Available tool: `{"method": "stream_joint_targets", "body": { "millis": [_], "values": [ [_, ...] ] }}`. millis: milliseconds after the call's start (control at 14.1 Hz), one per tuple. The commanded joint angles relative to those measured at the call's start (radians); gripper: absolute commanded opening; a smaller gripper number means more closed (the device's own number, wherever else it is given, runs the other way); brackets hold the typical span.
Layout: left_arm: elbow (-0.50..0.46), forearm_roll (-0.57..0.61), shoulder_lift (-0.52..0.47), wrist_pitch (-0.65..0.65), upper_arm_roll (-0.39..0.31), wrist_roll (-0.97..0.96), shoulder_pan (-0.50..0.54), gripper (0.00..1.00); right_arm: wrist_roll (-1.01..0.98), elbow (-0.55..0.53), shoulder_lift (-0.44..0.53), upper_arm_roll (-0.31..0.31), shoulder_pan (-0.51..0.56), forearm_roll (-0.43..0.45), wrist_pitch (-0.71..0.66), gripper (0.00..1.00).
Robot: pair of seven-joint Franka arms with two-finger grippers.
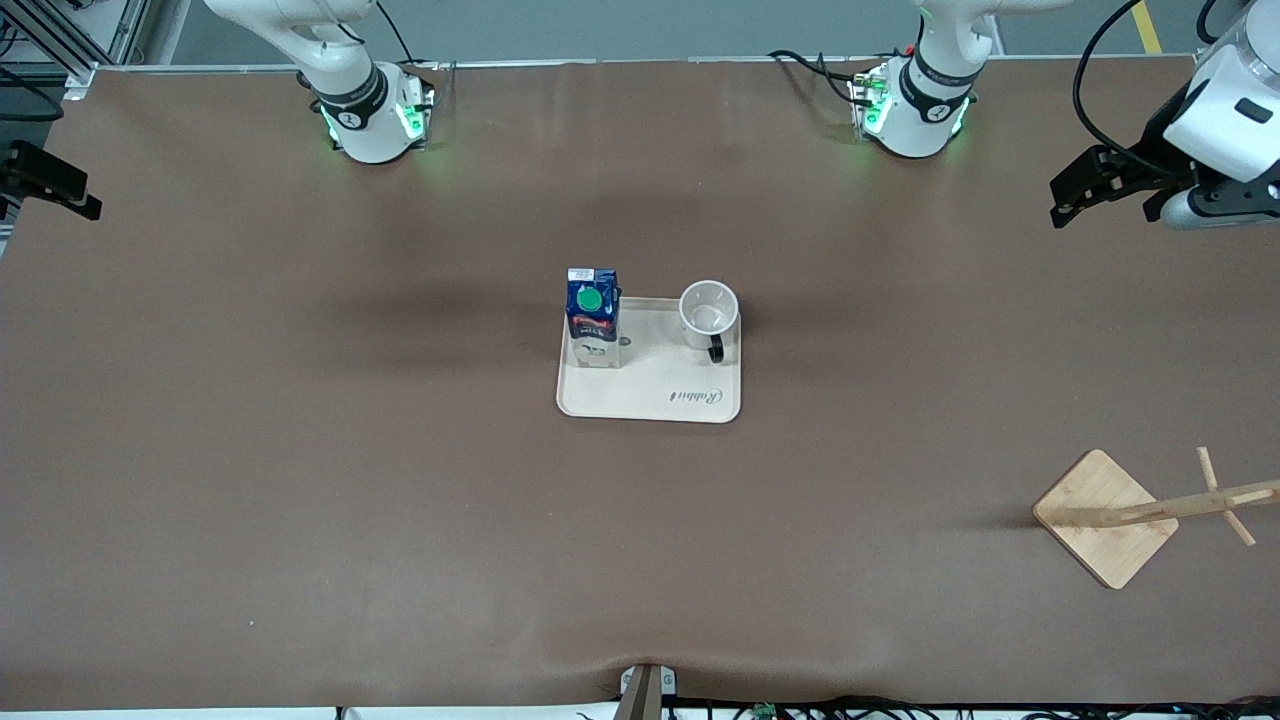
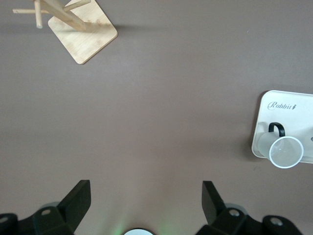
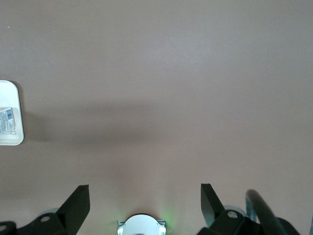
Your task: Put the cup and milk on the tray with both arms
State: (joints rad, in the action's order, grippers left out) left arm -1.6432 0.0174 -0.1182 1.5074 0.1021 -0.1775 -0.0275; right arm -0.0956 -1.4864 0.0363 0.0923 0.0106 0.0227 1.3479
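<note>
You have the cream-beige tray (image 1: 650, 395) sitting near the middle of the brown table (image 1: 300, 450), with its "Rabbit" script along the edge nearest the front camera. The milk carton (image 1: 593, 317), dark blue with a round green cap, stands upright on the tray at the corner farthest from the front camera toward the right arm's end. The white cup (image 1: 709, 310) stands upright on the tray at the other corner of that same edge, toward the left arm's end, with its black handle turned toward the front camera. The two stand apart, with bare tray between them.

Your left gripper (image 2: 146, 198) hangs over bare table at the left arm's end, well apart from the tray, its fingers spread wide with nothing between them. Your right gripper (image 3: 145, 200) hangs over bare table at the right arm's end, also spread wide and holding nothing; in the front view only its dark tip shows at the table's edge.

A wooden cup stand (image 1: 1105, 517) with a diamond-shaped base rests near the left arm's end of the table, nearer the front camera than the tray.
</note>
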Motion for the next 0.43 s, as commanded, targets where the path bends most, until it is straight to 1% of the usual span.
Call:
{"method": "stream_joint_targets", "body": {
  "millis": [0,355],
  "values": [
    [0.037,0.026,0.011,-0.038,0.002,0.018,0.0,1.0,0.002,-0.012,0.016,-0.002,0.008,-0.014,-0.004,1.0],
    [0.037,0.024,0.011,-0.059,0.001,0.023,0.001,1.0,0.002,-0.012,0.016,-0.002,0.009,-0.014,-0.006,1.0]
  ]
}}
